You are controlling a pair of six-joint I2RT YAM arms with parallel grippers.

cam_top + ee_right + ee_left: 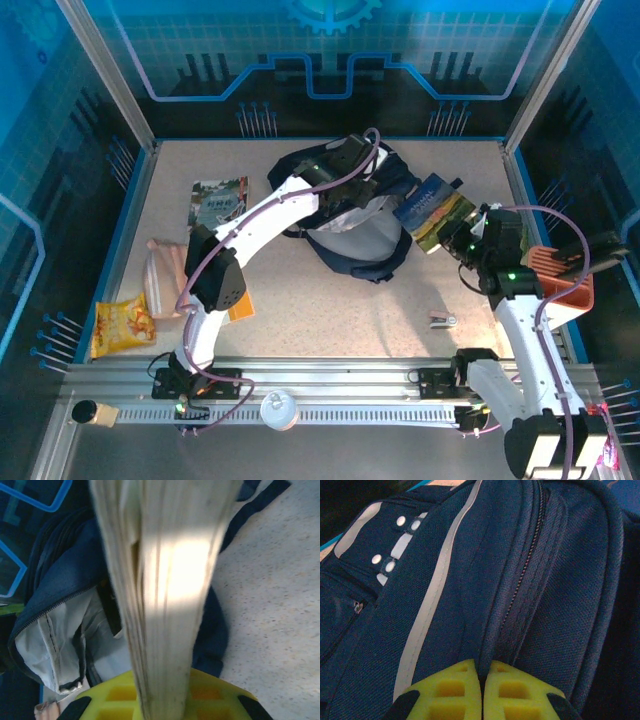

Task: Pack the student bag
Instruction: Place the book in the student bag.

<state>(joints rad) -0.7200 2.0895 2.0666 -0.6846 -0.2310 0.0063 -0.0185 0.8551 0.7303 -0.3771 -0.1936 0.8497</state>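
Observation:
The student bag (352,222), navy with thin white stripes, lies in the middle of the table, its mouth open and pale lining (45,650) showing. My left gripper (345,160) is at the bag's far top edge. In the left wrist view its yellow fingers (455,690) are shut on a fold of the bag's fabric (560,580) beside the zipper. My right gripper (466,240) is just right of the bag and is shut on a book (434,212) with a landscape cover. The book's page edges (165,580) stand upright between the fingers, over the bag's right edge.
A green-covered booklet (218,203) lies left of the bag. A clear packet (165,280) and a yellow snack bag (122,325) sit at the near left. An orange rack (565,282) stands at the right edge, with a small item (443,320) in front. A white disc (279,410) rests on the front rail.

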